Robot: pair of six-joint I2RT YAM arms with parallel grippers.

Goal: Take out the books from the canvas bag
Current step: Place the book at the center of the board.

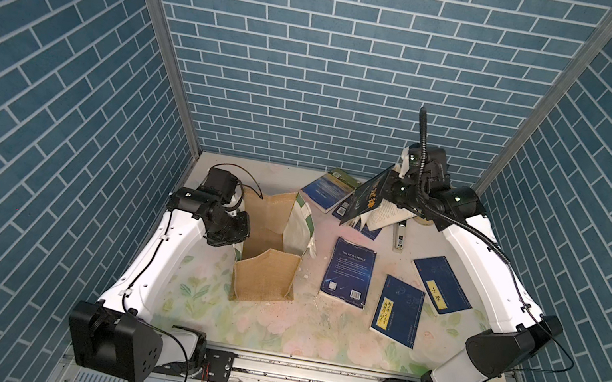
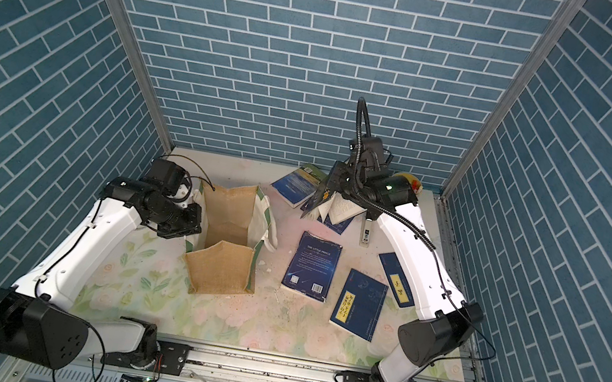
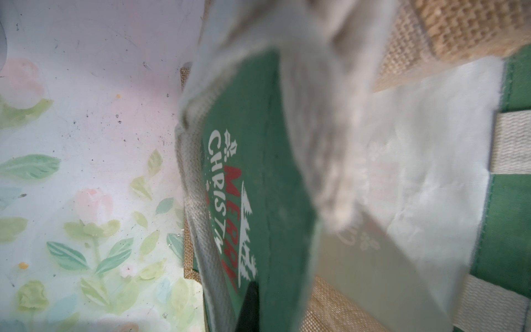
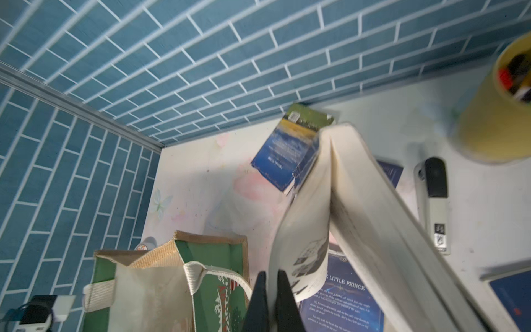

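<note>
The canvas bag (image 1: 265, 273) stands upright and open at the middle left of the table, and inside it I see only burlap. My left gripper (image 1: 238, 236) is shut on the bag's left wall at the rim. In the left wrist view the green printed panel (image 3: 258, 201) sits in that gripper (image 3: 264, 304). My right gripper (image 1: 390, 184) is raised over the back right, shut on the cover of a black book (image 1: 367, 199) with yellow characters, whose pages (image 4: 359, 201) hang open. Several blue books lie flat: The Little Prince (image 1: 348, 277), a yellow-strip one (image 1: 397, 316), another (image 1: 441, 290), and an olive-spined one (image 1: 327, 189).
A yellow pen cup (image 4: 494, 109) stands in the back right corner, and a stapler (image 1: 398, 237) lies just in front of it. One more blue book (image 1: 367, 231) lies under the hanging one. Blue brick walls close three sides, and a metal rail (image 1: 307, 373) runs along the front.
</note>
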